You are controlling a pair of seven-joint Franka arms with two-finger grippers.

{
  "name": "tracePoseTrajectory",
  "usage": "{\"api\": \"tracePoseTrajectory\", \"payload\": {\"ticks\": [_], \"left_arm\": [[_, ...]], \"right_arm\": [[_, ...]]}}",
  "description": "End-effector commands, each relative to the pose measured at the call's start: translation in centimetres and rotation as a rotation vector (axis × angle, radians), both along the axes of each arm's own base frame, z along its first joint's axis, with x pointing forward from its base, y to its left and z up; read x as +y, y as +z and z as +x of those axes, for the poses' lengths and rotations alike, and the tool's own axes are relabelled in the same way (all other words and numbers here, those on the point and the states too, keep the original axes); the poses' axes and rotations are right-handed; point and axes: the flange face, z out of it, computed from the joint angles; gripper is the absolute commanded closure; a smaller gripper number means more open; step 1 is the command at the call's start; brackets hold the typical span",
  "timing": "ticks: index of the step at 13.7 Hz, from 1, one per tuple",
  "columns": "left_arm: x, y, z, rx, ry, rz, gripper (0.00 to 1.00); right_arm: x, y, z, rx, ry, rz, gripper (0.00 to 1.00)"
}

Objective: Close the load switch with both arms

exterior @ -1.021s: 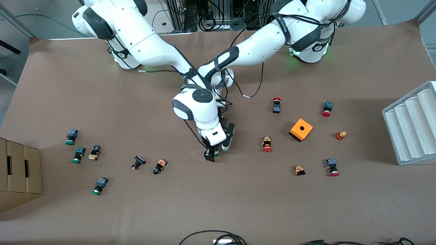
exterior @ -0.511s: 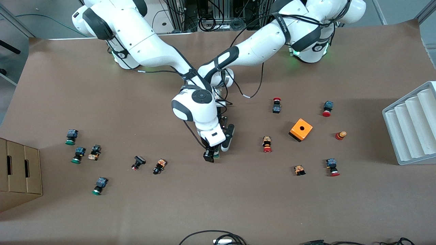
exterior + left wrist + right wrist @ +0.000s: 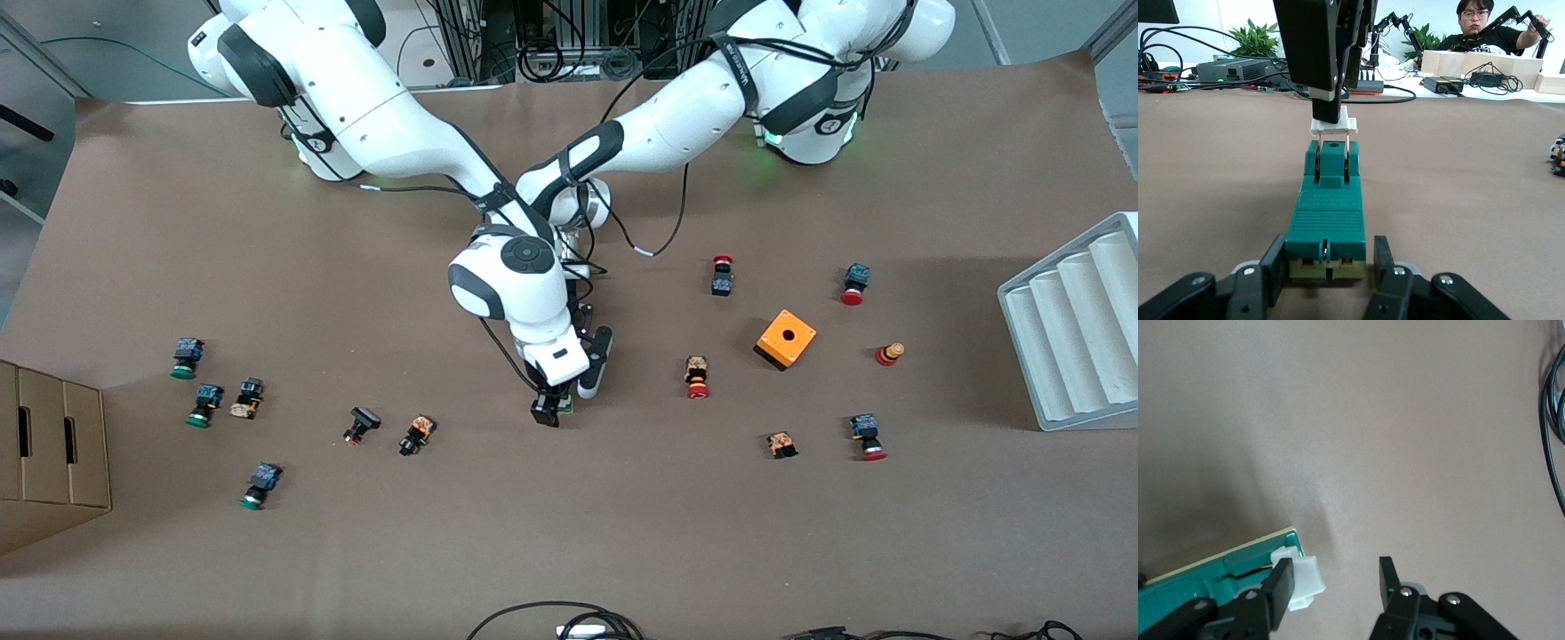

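The load switch (image 3: 1327,217) is a narrow green block lying flat on the brown table, mid-table in the front view (image 3: 568,406). My left gripper (image 3: 1327,270) is shut on one end of the block, a finger against each side. At the other end the white lever (image 3: 1333,125) stands raised on two thin metal bars. My right gripper (image 3: 1333,583) comes down from above there with its fingers apart, and one finger (image 3: 1278,587) rests against the white lever (image 3: 1303,583). In the front view the right arm's hand (image 3: 548,411) covers most of the switch, and the left gripper (image 3: 587,380) sits beside it.
Small red-capped and green-capped push buttons lie scattered toward both ends of the table. An orange box with a hole (image 3: 786,339) sits toward the left arm's end, beside a white ribbed tray (image 3: 1076,329). A cardboard box (image 3: 53,453) stands at the right arm's end.
The right arm's wrist has shifted very slightly over the switch. Both grips look the same as before.
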Motion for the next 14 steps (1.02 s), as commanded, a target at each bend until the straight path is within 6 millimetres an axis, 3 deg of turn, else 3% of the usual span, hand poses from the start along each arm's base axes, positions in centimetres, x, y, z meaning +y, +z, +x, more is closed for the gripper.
{"api": "tracePoseTrajectory", "payload": {"ticks": [1,14], "left_arm": [[-0.31,-0.33,0.21,-0.017,0.005,-0.015,0.42],[-0.31,-0.33,0.21,-0.017,0.005,-0.015,0.42]], "right_arm": [[0.17,-0.59,1.00,-0.027,0.010,0.002,0.40],[-0.13,-1.36,1.69,-0.026,0.004,-0.001,0.40]]}}
